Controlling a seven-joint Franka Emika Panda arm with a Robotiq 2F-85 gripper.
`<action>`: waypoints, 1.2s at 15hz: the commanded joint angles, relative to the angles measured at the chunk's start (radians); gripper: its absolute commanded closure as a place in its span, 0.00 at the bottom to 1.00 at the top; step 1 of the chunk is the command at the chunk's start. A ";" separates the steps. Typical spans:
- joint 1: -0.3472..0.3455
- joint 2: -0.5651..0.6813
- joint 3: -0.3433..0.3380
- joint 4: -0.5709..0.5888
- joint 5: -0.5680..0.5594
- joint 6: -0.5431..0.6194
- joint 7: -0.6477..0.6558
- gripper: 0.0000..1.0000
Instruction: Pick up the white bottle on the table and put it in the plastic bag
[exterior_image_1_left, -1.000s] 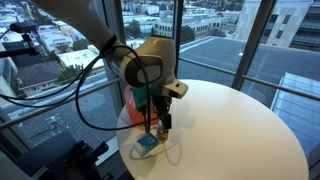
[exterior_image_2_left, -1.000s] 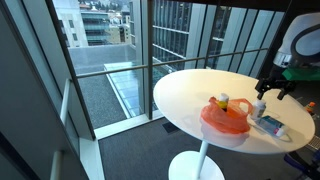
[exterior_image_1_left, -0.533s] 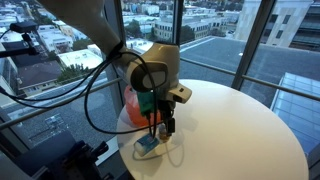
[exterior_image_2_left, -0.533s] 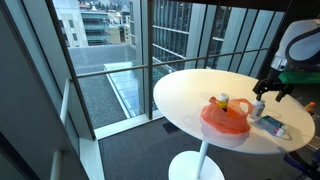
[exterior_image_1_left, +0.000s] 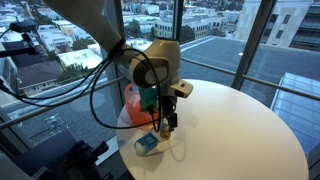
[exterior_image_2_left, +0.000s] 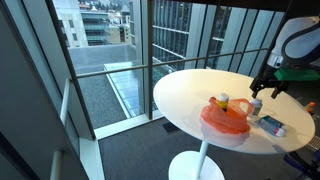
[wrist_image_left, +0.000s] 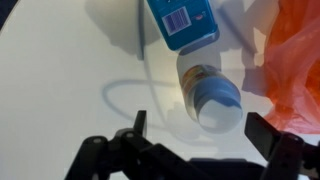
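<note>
Jaws spread wide and pointing down, one on either side of the small white bottle with a pale blue cap (wrist_image_left: 210, 92), neither touching it. The bottle stands, apparently upright, on the round white surface (wrist_image_left: 60, 70) and is seen cap-on in the wrist view. Just beside it lies a flat teal box bearing a barcode (wrist_image_left: 180, 22), and near its other side lies the crumpled orange translucent plastic bag (wrist_image_left: 297, 60), also visible beside the bottle in an exterior view (exterior_image_2_left: 226, 118). Step judged in hand: pre-grasp alignment, with the bottle neither gripped nor bagged. The next move would call for a straight descent until the jaws bracket the body below the cap, then closing, without tipping the bottle or catching the box. The pale robot arm (exterior_image_1_left: 150, 70) arches over from the window side, wrist vertical, black cables (exterior_image_1_left: 95, 100) looping beside it.
</note>
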 joint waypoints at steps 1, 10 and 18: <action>0.009 0.011 0.002 0.030 0.017 -0.004 -0.022 0.00; 0.026 0.090 0.001 0.074 0.015 -0.013 -0.012 0.01; 0.032 0.109 -0.010 0.091 0.008 -0.029 -0.002 0.63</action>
